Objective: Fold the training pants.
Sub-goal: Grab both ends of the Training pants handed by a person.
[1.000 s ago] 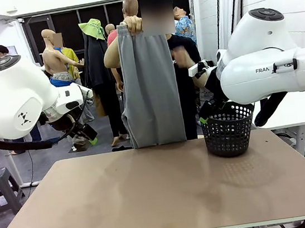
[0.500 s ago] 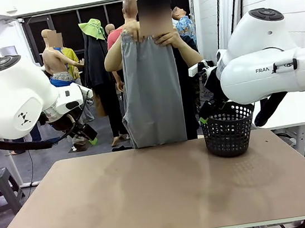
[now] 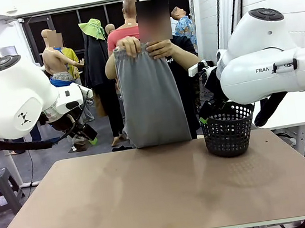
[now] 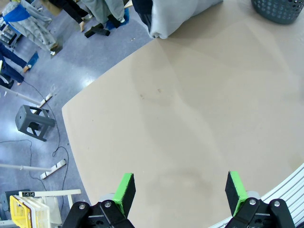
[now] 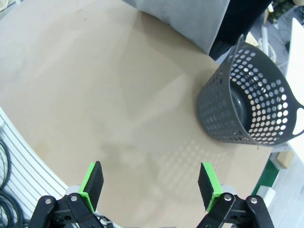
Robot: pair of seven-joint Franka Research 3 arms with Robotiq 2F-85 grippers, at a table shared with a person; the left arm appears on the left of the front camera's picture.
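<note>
Table: the bare tan table (image 3: 163,191) spreads below and ahead of both claws
Training pants: the light grey training pants (image 3: 152,100) hang full length by the waistband from the person's hands (image 3: 129,46), well ahead of the left claw (image 4: 180,183) and well ahead of the right claw (image 5: 151,173); the lower end sits at the far table edge, though I cannot tell for sure whether it rests on the top or just hangs beside it
Handling: judged light, soft and limp, so it will sag, crease and drag rather than slide; not fragile and not slippery; the gathered waistband is the thickest, firmest place to pinch, or else a hem corner, taking all layers between the pads
Basket: the black mesh basket (image 5: 247,109) stands ahead of the right claw and off to one side, just beside the hanging cloth and well apart from the left claw
Left claw: jaws spread wide, nothing between the green pads, above bare table
Right claw: jaws likewise wide apart and empty, above bare table
</note>
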